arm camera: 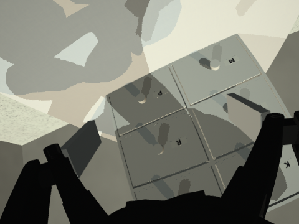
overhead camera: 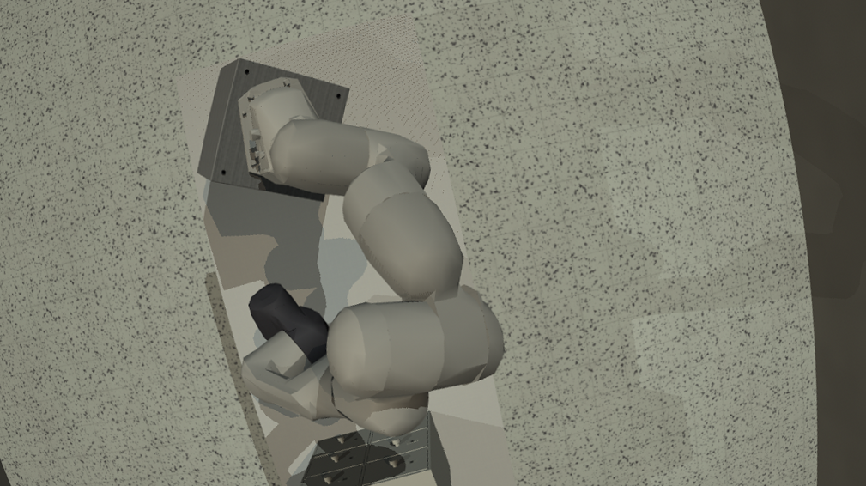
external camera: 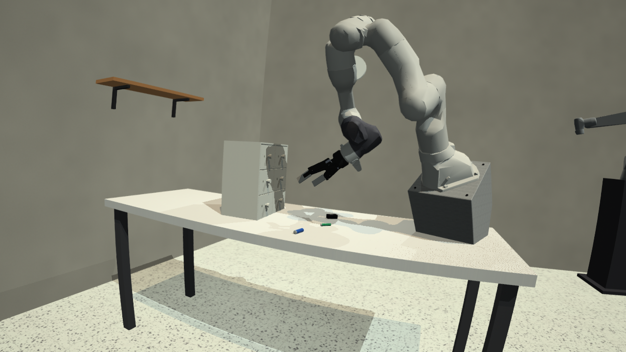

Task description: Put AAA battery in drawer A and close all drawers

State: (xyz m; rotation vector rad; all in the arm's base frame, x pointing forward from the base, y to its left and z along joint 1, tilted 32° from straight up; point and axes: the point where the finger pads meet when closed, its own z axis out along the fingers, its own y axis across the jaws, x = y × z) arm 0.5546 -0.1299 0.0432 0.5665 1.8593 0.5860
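The hand (external camera: 313, 177) is spread wide with nothing between the fingers, hanging in the air in front of the small chest (external camera: 245, 179) and tilted toward its drawer fronts – not touching them. The chest stands upright on the tabletop (external camera: 175, 205), all drawers looking pushed in. From the wrist view the drawer faces fill the middle, each with a knob and a small letter, M, P, R and K among them.

Three small things lie on the tabletop between the chest and the arm's base: a blue cylinder (external camera: 298, 230), a thinner green one (external camera: 325, 224) and a black block (external camera: 331, 216) – which cylinder is the AAA battery I can't tell.
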